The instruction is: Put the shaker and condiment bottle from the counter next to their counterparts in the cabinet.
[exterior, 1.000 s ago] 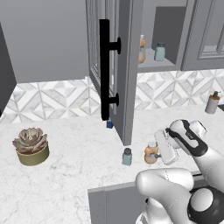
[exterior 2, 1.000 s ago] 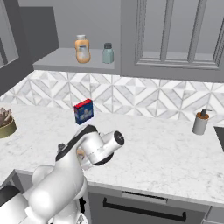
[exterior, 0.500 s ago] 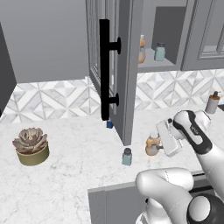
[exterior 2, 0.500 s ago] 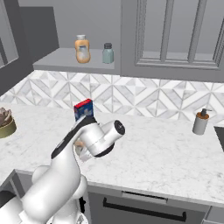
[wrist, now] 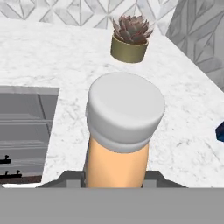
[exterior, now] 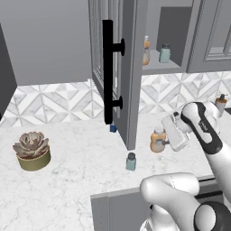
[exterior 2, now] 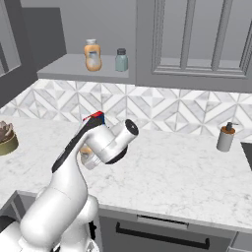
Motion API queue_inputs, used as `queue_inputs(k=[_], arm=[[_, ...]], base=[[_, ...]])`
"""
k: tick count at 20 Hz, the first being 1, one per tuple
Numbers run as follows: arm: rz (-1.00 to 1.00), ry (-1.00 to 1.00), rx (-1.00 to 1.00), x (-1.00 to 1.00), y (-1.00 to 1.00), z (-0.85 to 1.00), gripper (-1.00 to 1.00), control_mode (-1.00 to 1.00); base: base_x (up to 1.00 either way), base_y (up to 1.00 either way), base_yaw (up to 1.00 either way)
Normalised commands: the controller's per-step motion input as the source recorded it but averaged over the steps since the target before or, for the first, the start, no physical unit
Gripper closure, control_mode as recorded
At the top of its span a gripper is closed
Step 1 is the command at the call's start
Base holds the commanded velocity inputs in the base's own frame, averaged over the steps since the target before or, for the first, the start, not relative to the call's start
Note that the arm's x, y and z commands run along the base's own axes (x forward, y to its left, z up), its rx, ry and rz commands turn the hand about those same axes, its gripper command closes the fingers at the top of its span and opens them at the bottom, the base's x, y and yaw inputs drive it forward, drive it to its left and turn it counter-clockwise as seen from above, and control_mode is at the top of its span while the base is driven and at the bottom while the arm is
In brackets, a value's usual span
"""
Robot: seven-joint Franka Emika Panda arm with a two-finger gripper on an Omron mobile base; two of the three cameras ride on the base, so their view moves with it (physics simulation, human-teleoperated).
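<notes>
My gripper [exterior: 164, 140] is shut on the condiment bottle [exterior: 157, 140], a squat orange bottle with a whitish cap [wrist: 125, 109], held upright just above the counter [exterior: 76, 173]. In the right base view my arm hides most of the condiment bottle [exterior 2: 87, 153]. The small teal shaker [exterior: 131, 161] stands on the counter near its front edge, left of the gripper. In the open cabinet [exterior: 155, 67] the counterparts stand side by side on the shelf: an orange bottle [exterior 2: 92, 55] and a teal shaker [exterior 2: 121, 60].
The cabinet door [exterior: 128, 67] with its black bar handle [exterior: 108, 72] stands open over the counter, left of the bottle. A potted succulent [exterior: 31, 151] sits far left. A blue box [exterior: 113, 128] stands by the wall. A tan pump dispenser [exterior 2: 226, 137] stands at the right.
The gripper has carried the condiment bottle a little upward in the left base view. The shaker has not moved.
</notes>
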Motion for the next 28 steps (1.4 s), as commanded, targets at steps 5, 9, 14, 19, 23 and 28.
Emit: queue_inputs(k=[5,9,14,19,23,28], arm=[[-0.05,0.16,0.01,0.0,0.0,0.26,1.0,-1.0],[-0.09,0.01,0.0,0.0,0.02,0.66,1.0,-1.0],[-0.11,0.0,-0.03,-0.01,0.07,0.69,1.0,-1.0],[-0.13,0.0,-0.05,-0.07,0.06,0.71,1.0,-1.0],[-0.13,0.0,-0.05,-0.04,0.08,0.71,1.0,-1.0],[-0.12,0.0,-0.05,-0.05,0.09,0.7,1.0,-1.0]], base=[[0.0,0.0,0.0],[0.0,0.0,0.0],[0.0,0.0,0.0],[0.0,0.0,0.0],[0.0,0.0,0.0],[0.0,0.0,0.0]])
